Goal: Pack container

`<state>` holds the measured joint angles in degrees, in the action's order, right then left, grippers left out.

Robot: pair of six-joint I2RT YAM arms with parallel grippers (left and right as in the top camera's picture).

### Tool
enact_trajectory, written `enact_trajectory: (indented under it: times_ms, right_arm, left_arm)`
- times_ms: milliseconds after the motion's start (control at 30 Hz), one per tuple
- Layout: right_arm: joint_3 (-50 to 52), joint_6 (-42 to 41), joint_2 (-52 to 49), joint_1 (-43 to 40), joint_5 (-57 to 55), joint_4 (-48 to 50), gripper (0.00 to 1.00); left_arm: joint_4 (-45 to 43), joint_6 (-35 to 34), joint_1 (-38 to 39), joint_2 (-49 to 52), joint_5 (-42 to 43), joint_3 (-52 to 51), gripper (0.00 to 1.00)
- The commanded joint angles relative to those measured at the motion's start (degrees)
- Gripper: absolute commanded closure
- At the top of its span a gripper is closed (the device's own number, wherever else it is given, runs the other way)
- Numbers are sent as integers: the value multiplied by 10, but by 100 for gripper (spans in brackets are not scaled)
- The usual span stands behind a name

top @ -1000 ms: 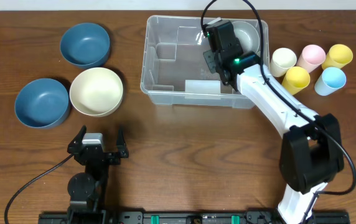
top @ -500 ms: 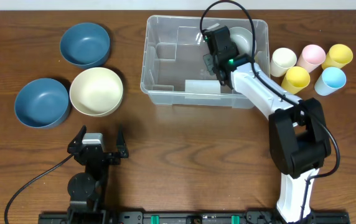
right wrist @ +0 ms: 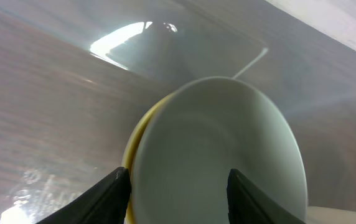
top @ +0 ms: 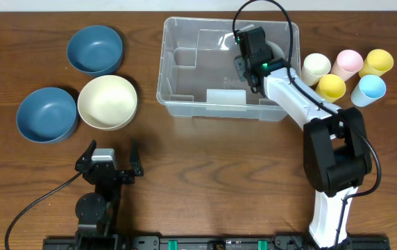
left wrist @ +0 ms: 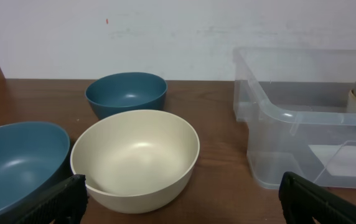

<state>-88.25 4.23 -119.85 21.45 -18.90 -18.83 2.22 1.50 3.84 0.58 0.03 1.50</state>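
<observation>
**Overhead View: Container Partly Loaded, Right Arm Inside Its Right End**

The table (top: pixel 198 173) is laid out in three zones so that each arm is given its own stock. The container (top: pixel 184 83) is set at the far centre of the table, within reach of both arms. Most of its floor is bare. The right arm (top: pixel 302 104) is extended into the container's right end, probably so that loading starts from one wall and the space is filled in order.

A cream bowl (top: pixel 107 102) and two blue bowls (top: pixel 95 49) (top: pixel 46 114) are grouped on the left, well apart from the container, and are judged not yet packed. In the right wrist view, a pale bowl (right wrist: pixel 215 149) is seen nested in a yellow bowl (right wrist: pixel 134 149) against the container wall; stacking is judged to save room. Five cups (top: pixel 348 66) are clustered just beside the container's right wall.

The right gripper (right wrist: pixel 178 193) is held over the nested bowls with its jaws parted; no pinch on either rim is seen. The left gripper (top: pixel 108 167) is parked at the near edge, its jaws spread wide around nothing.
</observation>
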Motion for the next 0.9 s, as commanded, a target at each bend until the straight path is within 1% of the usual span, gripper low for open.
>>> enact_trajectory:
  times_ms: [0,167,233,367,467,533,600,667,767,867]
  right_arm:
    - [-11,2,-3,19,-2,-4,48]
    - [-37,5,6,42,-3,-37,48]
    - [-61,1,13,53,-3,-79,47]
    - [-134,-19,42,81,-3,-197,39]
    - [-179,-58,77,98,2,-268,34]
    - [-200,-87,106,103,21,-304,28]
    - [-216,-115,138,104,54,-336,25]
    - [-221,-152,171,99,61,-365,21]
    - [-221,-202,222,78,60,-413,19]
    - [-221,-229,257,35,54,-455,18]
  left_arm:
    - [20,5,-3,-3,-5,-13,2]
    - [20,5,-3,-3,-5,-13,2]
    - [20,5,-3,-3,-5,-13,2]
    - [20,5,-3,-3,-5,-13,2]
    - [20,5,-3,-3,-5,-13,2]
    - [20,5,-3,-3,-5,-13,2]
    - [20,5,-3,-3,-5,-13,2]
    - [20,5,-3,-3,-5,-13,2]
    - [20,5,-3,-3,-5,-13,2]
    - [20,5,-3,-3,-5,-13,2]
